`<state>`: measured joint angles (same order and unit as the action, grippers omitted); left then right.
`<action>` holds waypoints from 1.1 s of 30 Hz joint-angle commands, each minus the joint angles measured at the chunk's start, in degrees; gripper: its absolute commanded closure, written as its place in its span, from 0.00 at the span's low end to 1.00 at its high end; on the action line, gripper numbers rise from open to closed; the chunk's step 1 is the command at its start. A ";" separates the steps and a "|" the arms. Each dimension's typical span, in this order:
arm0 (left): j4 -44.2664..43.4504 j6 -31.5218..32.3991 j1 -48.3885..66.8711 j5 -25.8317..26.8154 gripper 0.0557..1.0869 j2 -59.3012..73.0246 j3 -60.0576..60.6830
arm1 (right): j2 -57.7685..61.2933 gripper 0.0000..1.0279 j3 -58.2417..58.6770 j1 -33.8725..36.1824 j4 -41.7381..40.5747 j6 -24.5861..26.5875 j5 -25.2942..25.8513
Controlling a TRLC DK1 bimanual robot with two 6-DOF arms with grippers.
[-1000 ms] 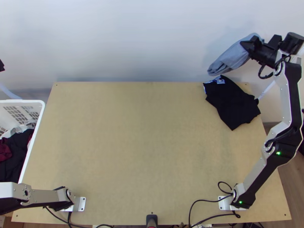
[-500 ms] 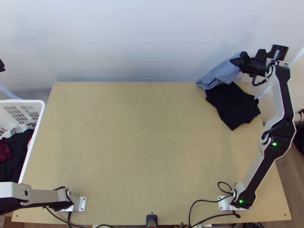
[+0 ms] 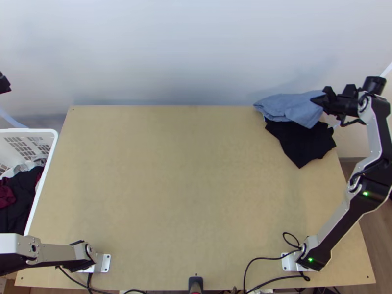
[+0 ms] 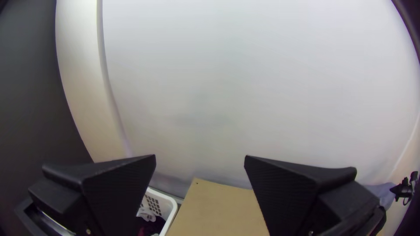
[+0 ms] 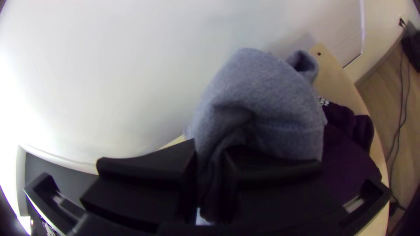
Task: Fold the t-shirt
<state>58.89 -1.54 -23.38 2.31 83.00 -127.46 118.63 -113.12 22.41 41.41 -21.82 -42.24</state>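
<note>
At the table's far right corner, the right gripper [image 3: 318, 99] holds the right end of a blue-grey shirt [image 3: 284, 107], bunched and partly draped over a folded black garment [image 3: 304, 146]. In the right wrist view the gripper [image 5: 211, 168] is shut on a gathered fold of the blue-grey cloth [image 5: 262, 91], its free part sagging beyond the fingers; dark cloth [image 5: 345, 153] lies beside it. A black part of the left gripper [image 3: 4, 84] shows at the top view's left edge. In the left wrist view the left gripper [image 4: 200, 161] stands open, nothing between its fingers.
A white basket [image 3: 41, 131] with dark red, black and grey clothes stands at the left of the table [image 3: 171, 176]. A pale wall [image 3: 171, 54] rises behind the far edge. Black cables [image 3: 264, 258] run along the near edge.
The right gripper has come down and toward the table with the blue-grey shirt, then shifted right, laying the cloth over the black garment's far part. The left gripper's visible part has edged slightly inward.
</note>
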 commanded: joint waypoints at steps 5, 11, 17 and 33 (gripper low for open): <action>-1.94 0.22 1.49 -0.02 0.04 0.67 0.63 | -4.81 0.97 5.81 2.46 4.56 5.48 2.34; -2.20 0.22 1.75 -0.02 0.04 0.85 0.63 | -6.83 0.97 12.13 3.07 6.49 11.37 7.35; -3.08 0.22 1.84 -0.02 0.04 1.20 0.63 | -7.53 0.97 15.12 4.48 6.49 13.39 10.86; -3.26 0.22 2.46 -0.02 0.04 1.29 0.63 | -9.64 0.03 18.37 6.94 2.10 13.39 15.78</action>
<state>56.45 -1.54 -21.28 2.31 84.12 -127.15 112.88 -95.92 27.99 46.22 -8.51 -28.62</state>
